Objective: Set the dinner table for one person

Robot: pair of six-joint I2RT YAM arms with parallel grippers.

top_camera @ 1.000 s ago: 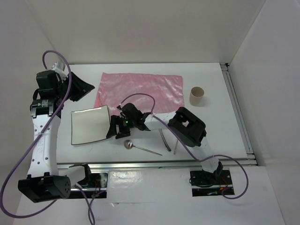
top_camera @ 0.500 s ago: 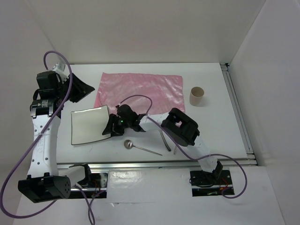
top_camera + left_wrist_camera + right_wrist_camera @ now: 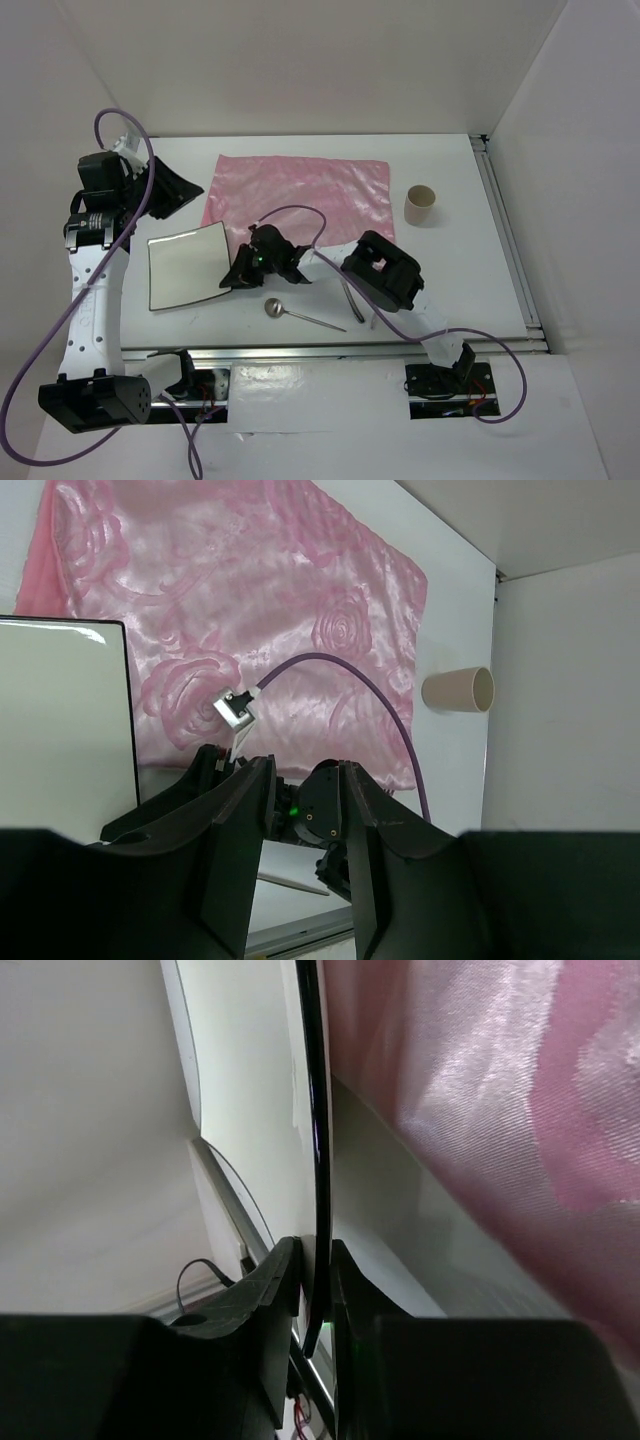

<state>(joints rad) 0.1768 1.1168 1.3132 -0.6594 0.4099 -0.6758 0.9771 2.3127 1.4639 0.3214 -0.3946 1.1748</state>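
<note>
Dinner table (image 3: 455,265): flat white rectangle, silver rails on right and near edges, white walls around; lies under both arms, filling mid top view; long axis left-right. Right gripper (image 3: 315,1252) pinches the white plate (image 3: 185,265) by its rim; only the right wrist view shows the clamp. Left gripper (image 3: 188,188): fingers apart, empty.

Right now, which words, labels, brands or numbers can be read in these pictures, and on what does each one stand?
No text can be read anywhere.
Pale strip on the left arm: too small to read, if it is text at all.
Plate, pink mat, cup, spoon: no marks visible.
</note>
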